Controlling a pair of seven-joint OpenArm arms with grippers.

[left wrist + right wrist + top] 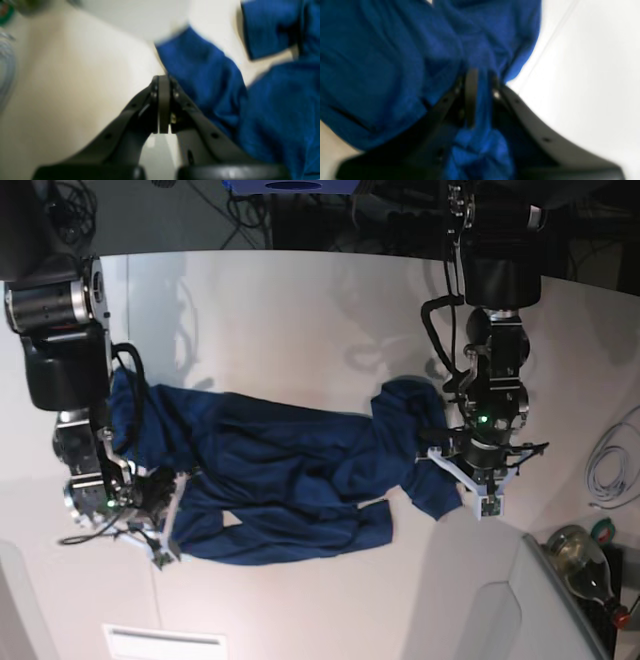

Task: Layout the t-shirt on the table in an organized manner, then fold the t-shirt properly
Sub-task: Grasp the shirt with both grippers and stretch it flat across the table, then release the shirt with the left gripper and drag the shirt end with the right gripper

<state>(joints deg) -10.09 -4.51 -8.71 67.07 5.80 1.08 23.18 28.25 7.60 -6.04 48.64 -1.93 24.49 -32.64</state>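
Base view: the soft, wrinkly dark navy-blue t-shirt [290,475] lies stretched out in a rumpled band across the middle of the big smooth white table [300,310], nowhere near flat.
Open room: plenty of bare tabletop on the far side of the shirt up to the curved edge, and a narrower strip on the near side.
Shirt edges: one end bunches under the right gripper [150,525], the other humps up beside the left gripper [485,495].
Right gripper: low over the shirt's end; in the right wrist view a blue fold lies beneath its slightly parted jaws, so it has no cloth pinched.
Left gripper: just off the shirt's other end, over bare table; left wrist view shows the pads pressed together with nothing between them.
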